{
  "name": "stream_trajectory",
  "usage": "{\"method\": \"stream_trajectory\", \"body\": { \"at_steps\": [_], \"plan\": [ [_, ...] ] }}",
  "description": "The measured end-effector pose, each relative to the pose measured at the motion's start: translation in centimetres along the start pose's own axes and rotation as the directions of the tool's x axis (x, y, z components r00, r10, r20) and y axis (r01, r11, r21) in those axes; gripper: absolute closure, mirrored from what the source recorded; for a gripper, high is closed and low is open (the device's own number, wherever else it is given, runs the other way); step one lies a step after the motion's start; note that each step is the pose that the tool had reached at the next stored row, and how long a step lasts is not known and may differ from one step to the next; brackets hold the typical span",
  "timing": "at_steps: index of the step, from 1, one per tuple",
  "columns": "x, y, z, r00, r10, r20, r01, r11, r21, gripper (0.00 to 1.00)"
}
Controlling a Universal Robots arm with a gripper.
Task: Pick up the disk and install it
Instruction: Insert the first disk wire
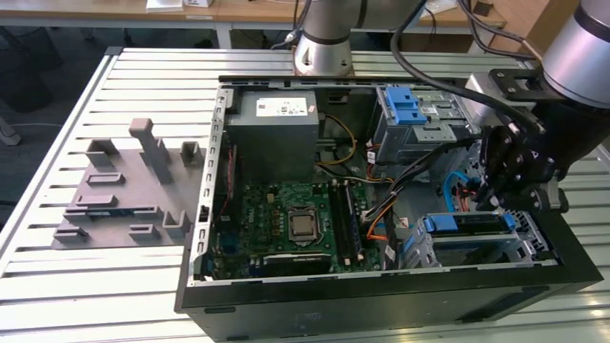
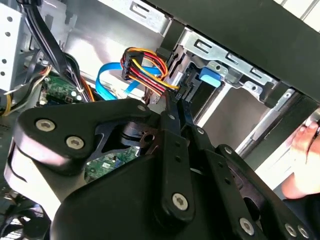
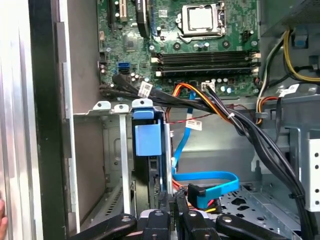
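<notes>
The disk [image 1: 472, 223] sits in the metal drive cage [image 1: 533, 246] at the corner of the open computer case on the exterior view's right, its blue bracket facing up. In the first wrist view it stands edge-on in the cage slot, the disk's blue bracket [image 3: 148, 139] towards the motherboard. My gripper [image 1: 498, 204] hangs inside the case just above that cage. In both wrist views its thin black fingers are pressed together, with the gripper [image 3: 172, 204] close beside the disk's end and the gripper [image 2: 176, 97] pointing towards the disk's blue tab [image 2: 209, 76]. Nothing shows between the fingers.
Bundled black, orange and blue cables [image 3: 210, 182] cross the space beside the cage. The motherboard [image 1: 296, 214] and grey power supply box [image 1: 276, 128] fill the case's left half; a second blue-latched bay [image 1: 405, 107] is at the back. A grey fixture [image 1: 124, 193] lies on the table. A hand [image 2: 305, 145] rests outside the case.
</notes>
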State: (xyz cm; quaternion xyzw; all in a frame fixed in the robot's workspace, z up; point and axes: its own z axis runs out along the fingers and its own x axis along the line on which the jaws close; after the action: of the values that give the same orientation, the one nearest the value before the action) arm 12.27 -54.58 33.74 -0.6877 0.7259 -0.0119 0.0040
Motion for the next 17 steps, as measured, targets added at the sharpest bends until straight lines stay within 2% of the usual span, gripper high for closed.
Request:
{"method": "stream_trajectory", "body": {
  "at_steps": [10,17],
  "plan": [
    [0.66,0.08,0.25,0.9984,-0.057,0.0016,0.056,0.9984,0.0061,0.84],
    [0.8,0.13,0.4,0.9983,-0.059,0.002,0.059,0.9982,0.0068,0.84]
  ]
}}
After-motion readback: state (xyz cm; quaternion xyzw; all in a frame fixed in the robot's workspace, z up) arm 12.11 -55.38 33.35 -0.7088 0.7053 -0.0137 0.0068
